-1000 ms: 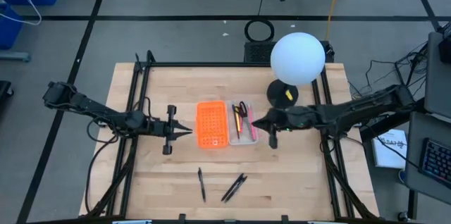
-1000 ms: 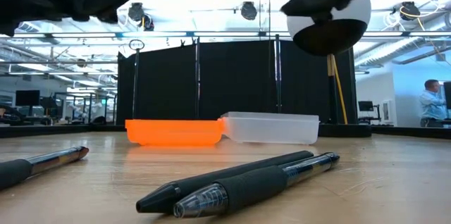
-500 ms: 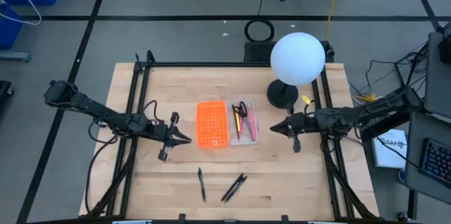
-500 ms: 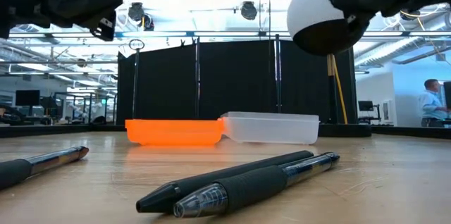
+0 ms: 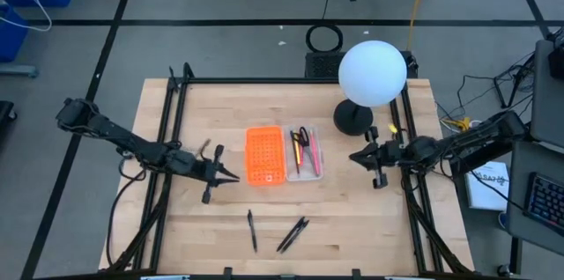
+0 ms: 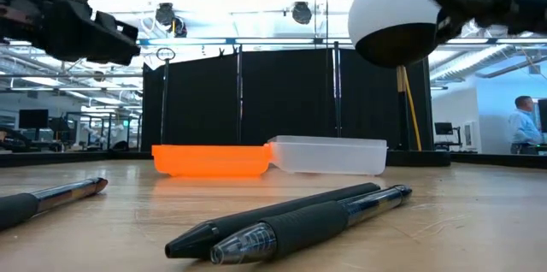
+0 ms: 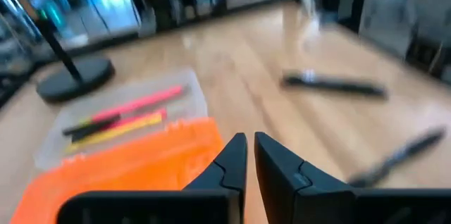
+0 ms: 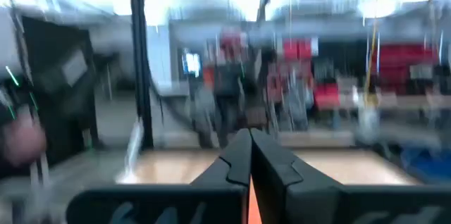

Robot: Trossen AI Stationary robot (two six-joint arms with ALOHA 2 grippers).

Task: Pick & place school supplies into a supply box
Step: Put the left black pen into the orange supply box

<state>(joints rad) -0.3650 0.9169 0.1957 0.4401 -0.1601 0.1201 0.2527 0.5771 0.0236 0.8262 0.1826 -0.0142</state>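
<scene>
Both jaws are seen nearly closed, with only a thin slit between the fingers in each wrist view, and nothing is held in either. The left gripper [image 5: 231,175] is poised above the table [image 5: 352,227], just beside the orange half of the box [image 5: 265,155]; its fingers [image 7: 229,168] are seen in the left wrist view just short of the orange edge. The right gripper [image 5: 356,158] is found well to the other side of the box, near the table's right frame, below the lamp base [image 5: 352,118].

The box [image 6: 265,157] lies open at mid-table, its orange half joined to a clear half on the right. Within the clear half, pink and yellow pens [image 5: 304,153] and the scissors [image 5: 301,135] are laid lengthwise. Outside the box, toward the front edge, one black pen [image 5: 252,230] lies alone, and a pair of black pens [image 5: 293,234] lies close together just to its right; in the low view this pair [image 6: 291,221] fills the foreground.

A white globe lamp [image 5: 373,73] stands at the back right of the table, close to the right arm. Black partition panels [image 6: 256,101] are seen behind the table, and a person [image 6: 521,125] is seen far off at the right of the room.
</scene>
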